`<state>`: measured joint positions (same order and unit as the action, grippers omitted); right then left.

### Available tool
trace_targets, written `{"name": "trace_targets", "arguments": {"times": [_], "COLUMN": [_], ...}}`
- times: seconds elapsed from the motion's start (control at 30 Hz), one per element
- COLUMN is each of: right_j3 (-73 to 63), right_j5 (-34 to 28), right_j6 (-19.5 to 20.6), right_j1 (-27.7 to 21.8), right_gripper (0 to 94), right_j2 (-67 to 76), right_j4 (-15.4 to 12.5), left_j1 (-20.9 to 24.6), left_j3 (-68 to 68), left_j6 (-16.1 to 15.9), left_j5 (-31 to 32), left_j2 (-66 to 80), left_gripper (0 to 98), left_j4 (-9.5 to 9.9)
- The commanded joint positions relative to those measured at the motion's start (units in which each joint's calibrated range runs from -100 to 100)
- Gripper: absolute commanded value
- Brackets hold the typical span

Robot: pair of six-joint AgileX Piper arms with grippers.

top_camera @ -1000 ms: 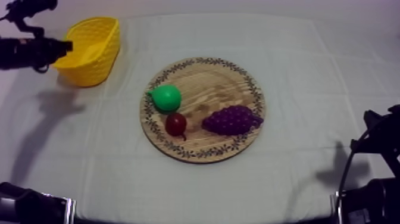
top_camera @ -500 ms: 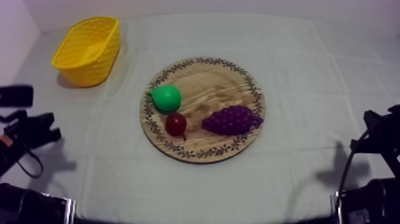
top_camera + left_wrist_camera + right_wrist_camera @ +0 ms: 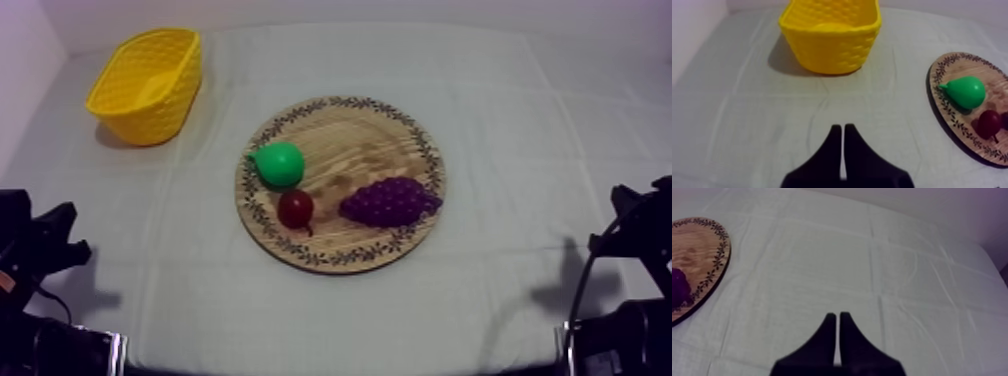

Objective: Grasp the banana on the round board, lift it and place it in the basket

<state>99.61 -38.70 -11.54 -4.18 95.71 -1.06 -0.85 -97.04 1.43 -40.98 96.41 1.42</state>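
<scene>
Three fruits on the wooden board (image 3: pixel 340 101), pear (image 3: pixel 279 164), small red fruit (image 3: pixel 295 209), grapes (image 3: pixel 388 200); banana (image 3: pixel 150 90) seemingly inside the yellow basket (image 3: pixel 152 126); left tool (image 3: pixel 842 129) and right tool (image 3: pixel 835 317) pinched closed, empty; looks finished, calls for no further grasp.

The left tool (image 3: pixel 76 233), which a second ago hung at the rim of the yellow woven plastic basket (image 3: pixel 150 118) at ten o'clock on the cloth-covered tabletop (image 3: pixel 520 110), has drawn back to eight o'clock, well apart from that basket.
</scene>
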Motion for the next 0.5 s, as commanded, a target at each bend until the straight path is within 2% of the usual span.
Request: {"name": "trace_targets", "arguments": {"times": [0.0,0.07,0.13,0.2,0.33,0.4,0.47], "right_j3": [0.05,0.05,0.05,0.05,0.05,0.05,0.05], "right_j5": [-0.01,-0.01,-0.01,-0.01,-0.01,-0.01,-0.01], "right_j6": [-0.01,-0.01,-0.01,-0.01,-0.01,-0.01,-0.01], "right_j1": [-0.03,-0.03,-0.03,-0.03,-0.03,-0.03,-0.03], "right_gripper": [0.4,0.4,0.4,0.4,0.4,0.4,0.4], "right_j2": [0.05,0.05,0.05,0.05,0.05,0.05,0.05], "right_j4": [0.01,0.01,0.01,0.01,0.01,0.01,0.01], "left_j1": [-0.06,-0.29,-0.63,-0.99,-1.58,-1.69,-1.74], "left_j3": [0.06,0.05,0.02,-0.12,-1.88,-2.32,-2.53], "left_j6": [-1.71,-1.81,-0.46,2.65,10.52,12.44,12.58], "left_j5": [-0.33,-0.46,-0.45,-0.17,5.65,7.22,7.99], "left_j2": [1.82,2.59,2.99,3.21,3.49,3.54,3.56], "left_gripper": [0.0,0.0,0.0,0.0,0.0,0.0,0.0], "left_j4": [0.17,0.27,0.31,0.34,0.43,0.47,0.49]}}
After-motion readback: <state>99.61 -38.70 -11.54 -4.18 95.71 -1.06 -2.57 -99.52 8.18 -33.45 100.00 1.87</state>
